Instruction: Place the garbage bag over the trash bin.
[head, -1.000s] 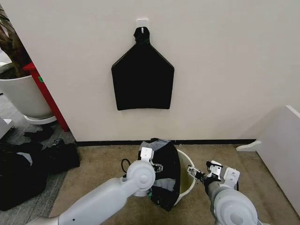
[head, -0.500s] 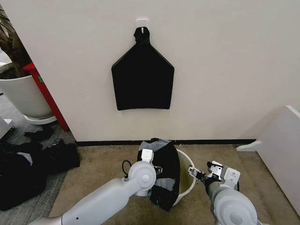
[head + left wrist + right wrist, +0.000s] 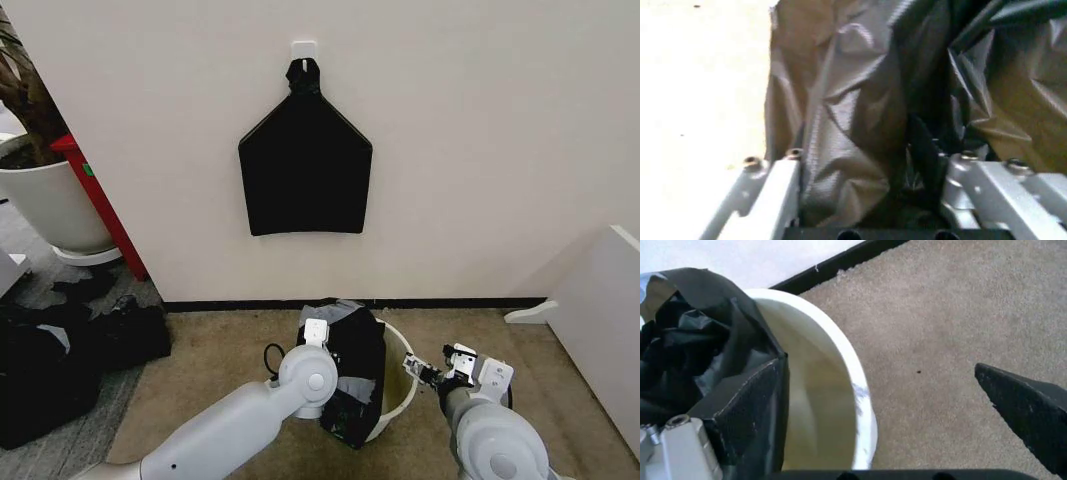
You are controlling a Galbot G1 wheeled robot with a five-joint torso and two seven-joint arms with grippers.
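Beige carpet floor against a cream wall with dark baseboard; trash bin (image 3: 400,395) stands on the carpet near the wall, garbage bag (image 3: 352,370) draped over its left rim and side. Left gripper (image 3: 867,200) at the bin's left side, jaws closing on bag plastic bunched between them. Right gripper (image 3: 425,372) at the bin's right rim, jaws spread wide, one finger (image 3: 747,415) inside the bin and the other outside; a flat black bag bundle (image 3: 305,165) hangs on the wall above, white plant pot (image 3: 50,205) far left.

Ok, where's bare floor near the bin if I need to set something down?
Bare carpet left of the trash bin, up to the black bundle, and right of it toward the white panel. Crowded at the bin: garbage bag, left end effector, right end effector.
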